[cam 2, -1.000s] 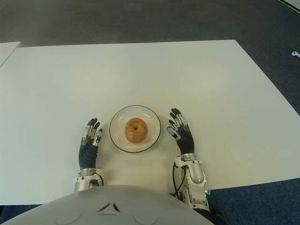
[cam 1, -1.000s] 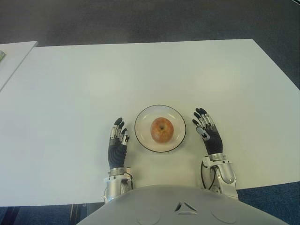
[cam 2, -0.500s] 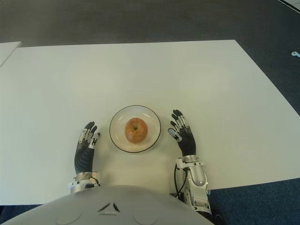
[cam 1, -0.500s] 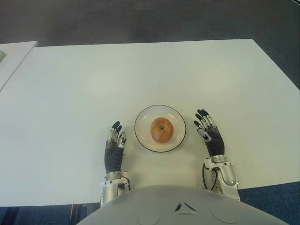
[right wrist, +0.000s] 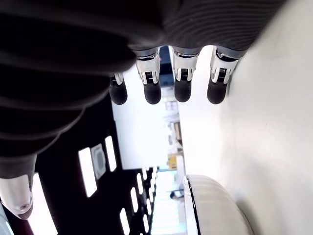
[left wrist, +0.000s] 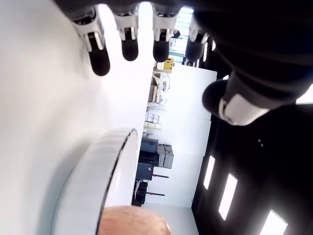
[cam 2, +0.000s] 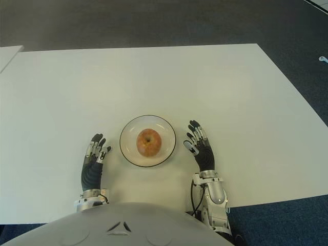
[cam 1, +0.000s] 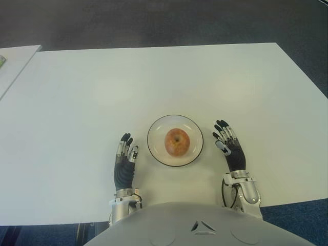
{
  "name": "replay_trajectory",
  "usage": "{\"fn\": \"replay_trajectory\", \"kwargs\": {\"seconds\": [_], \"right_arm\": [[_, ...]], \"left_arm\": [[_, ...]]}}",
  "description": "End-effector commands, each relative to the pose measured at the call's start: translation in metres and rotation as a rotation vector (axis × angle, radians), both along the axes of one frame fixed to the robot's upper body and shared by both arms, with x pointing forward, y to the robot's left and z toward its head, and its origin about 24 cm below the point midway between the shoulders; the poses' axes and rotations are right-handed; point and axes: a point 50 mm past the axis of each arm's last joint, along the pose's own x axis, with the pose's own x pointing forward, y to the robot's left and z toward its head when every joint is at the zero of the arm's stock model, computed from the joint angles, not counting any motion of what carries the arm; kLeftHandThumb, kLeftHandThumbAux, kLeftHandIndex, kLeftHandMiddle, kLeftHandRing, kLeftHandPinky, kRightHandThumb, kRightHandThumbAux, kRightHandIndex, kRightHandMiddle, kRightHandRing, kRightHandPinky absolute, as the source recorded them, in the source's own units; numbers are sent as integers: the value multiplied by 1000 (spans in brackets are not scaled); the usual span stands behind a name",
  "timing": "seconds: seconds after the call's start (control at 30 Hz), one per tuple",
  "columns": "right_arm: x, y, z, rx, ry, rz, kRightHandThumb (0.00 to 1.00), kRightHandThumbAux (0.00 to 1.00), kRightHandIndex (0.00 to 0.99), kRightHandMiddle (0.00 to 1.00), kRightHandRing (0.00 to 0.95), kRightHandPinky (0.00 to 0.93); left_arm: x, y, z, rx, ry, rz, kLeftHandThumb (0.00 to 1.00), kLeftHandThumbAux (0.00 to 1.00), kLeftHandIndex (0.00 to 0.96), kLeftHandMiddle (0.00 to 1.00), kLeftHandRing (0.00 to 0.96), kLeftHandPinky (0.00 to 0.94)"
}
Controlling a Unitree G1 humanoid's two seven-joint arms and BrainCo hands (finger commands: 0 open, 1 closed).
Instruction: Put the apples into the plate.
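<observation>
Apple (cam 1: 177,141): in plate (cam 1: 156,150), white worktop (cam 1: 154,77). Left robot hand (cam 1: 124,163) and right robot hand (cam 1: 230,147) flank plate, fingers wide, empty.

In the left wrist view the apple (left wrist: 134,221) and plate (left wrist: 93,181) are cut off by the edge; background shelves in the middle are blurred
</observation>
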Motion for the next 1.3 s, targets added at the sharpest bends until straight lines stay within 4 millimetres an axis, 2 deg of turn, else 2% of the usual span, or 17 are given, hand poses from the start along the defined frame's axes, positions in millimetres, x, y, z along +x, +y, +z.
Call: {"fn": "replay_trajectory", "kwargs": {"seconds": [0.03, 0.3, 0.67, 1.07, 1.3], "right_arm": [[-14, 0, -17, 24, 114, -19, 128, 545, 0, 0, 0, 0], [-15, 0, -16, 38, 111, -5, 135, 552, 0, 0, 0, 0], [-15, 0, -17, 57, 101, -8, 140, 549, 0, 0, 0, 0], [-15, 0, -17, 46, 102, -6, 145, 553, 0, 0, 0, 0], [-15, -1, -17, 44, 105, -8, 144, 556, 0, 0, 0, 0]], "left_arm": [[2, -16, 3, -82, -9, 3, 148, 556, 101, 49, 0, 0], [1, -16, 2, -47, 17, -6, 121, 545, 59, 35, 0, 0], [0, -15, 2, 2, 31, -16, 113, 541, 59, 36, 0, 0], [1, -16, 1, -34, 20, -10, 121, 533, 81, 35, 0, 0], [1, -14, -2, 0, 40, -21, 98, 535, 48, 20, 0, 0]]}}
